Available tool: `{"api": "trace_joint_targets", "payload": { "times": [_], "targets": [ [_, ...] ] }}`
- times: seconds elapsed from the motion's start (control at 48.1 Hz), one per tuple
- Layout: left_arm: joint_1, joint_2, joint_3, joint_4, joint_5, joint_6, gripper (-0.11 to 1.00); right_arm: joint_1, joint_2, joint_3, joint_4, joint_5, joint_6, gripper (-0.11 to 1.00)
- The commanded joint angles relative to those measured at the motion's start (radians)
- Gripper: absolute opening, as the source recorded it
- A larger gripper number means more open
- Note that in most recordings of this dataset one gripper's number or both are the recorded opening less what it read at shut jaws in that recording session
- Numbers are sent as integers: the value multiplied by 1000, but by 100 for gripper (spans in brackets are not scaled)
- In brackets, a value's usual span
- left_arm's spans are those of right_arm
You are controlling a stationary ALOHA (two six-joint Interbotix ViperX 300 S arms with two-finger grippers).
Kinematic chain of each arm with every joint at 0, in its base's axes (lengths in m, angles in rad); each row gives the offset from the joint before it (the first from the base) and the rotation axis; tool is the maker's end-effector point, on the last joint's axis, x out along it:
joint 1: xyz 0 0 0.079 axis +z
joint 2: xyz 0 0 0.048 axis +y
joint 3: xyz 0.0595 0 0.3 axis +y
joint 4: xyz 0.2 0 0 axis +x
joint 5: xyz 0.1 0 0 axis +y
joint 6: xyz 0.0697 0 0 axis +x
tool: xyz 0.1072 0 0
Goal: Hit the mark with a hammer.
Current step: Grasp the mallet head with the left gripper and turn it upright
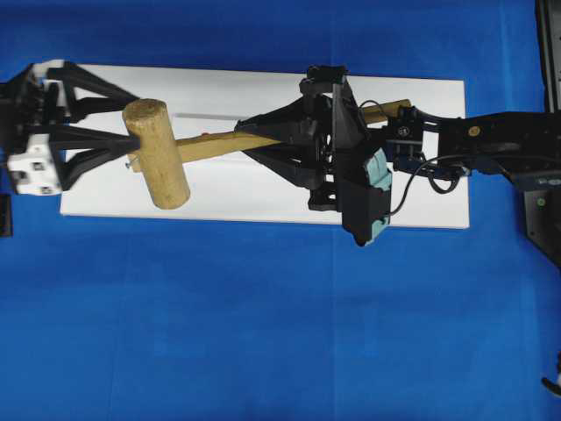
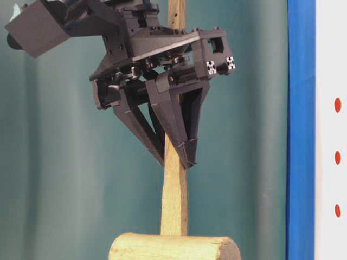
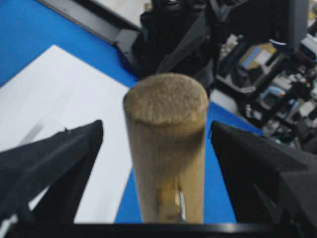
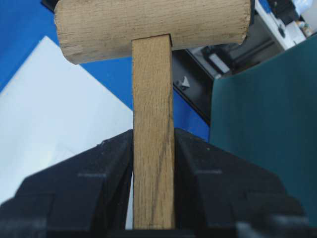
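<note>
Hammer (image 1: 158, 153): light bare wood, unvarnished, matt; grain lines along handle, end face of head rough and fibrous, small metal fastener near handle joint in left wrist view.
Right pincer (image 4: 153, 198): black plastic, matt, faintly grainy surface.
Left pincer (image 3: 163, 163): same matt black plastic.
White board (image 1: 263, 197): smooth, flat, matt, like foam board or paper.
Table (image 1: 263, 333): covered in blue cloth-like sheet, matt, fine texture.
Backdrop (image 2: 65, 179): dark green, matt, soft-looking.
Red dots (image 2: 337, 157): flat solid colour, no gloss.
</note>
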Motion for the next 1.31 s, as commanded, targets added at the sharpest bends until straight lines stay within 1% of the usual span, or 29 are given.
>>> {"api": "trace_joint_targets", "payload": {
  "times": [0.0,0.145,0.353,0.436,0.478,0.52,0.603,0.623,0.644,0.831,0.977,1.143,1.288],
  "targets": [
    [-2,44,-46,0,-25,6,94,-2,-37,-14,8,-20,3,10],
    [5,104,-80,0,-41,8,94,-2,-37,-12,11,-18,3,10],
    [23,110,-86,-2,-51,3,93,-2,-37,-12,12,-20,3,10],
    [23,114,-86,-2,-46,-9,90,-2,-37,-14,15,-20,3,10],
    [21,114,-86,-2,-41,-15,86,-2,-37,-14,15,-20,3,10],
    [21,114,-86,0,-37,-23,78,-2,-37,-12,17,-20,3,10],
    [21,107,-83,-2,-40,-23,57,-2,-37,-14,20,-20,3,10],
    [21,107,-83,-2,-41,-23,49,-2,-37,-15,21,-20,3,10],
    [21,106,-83,-2,-41,-23,47,-2,-37,-15,21,-20,3,10],
    [21,104,-81,0,-37,-21,48,-5,-37,-17,51,-26,3,10],
    [21,101,-81,0,-37,-12,48,-6,-37,-20,57,-20,11,10],
    [21,86,-78,0,-37,-9,48,-17,-37,-28,100,-3,18,10],
    [21,71,-72,0,-35,-9,48,-23,-37,-28,115,12,20,12]
  ]
}}
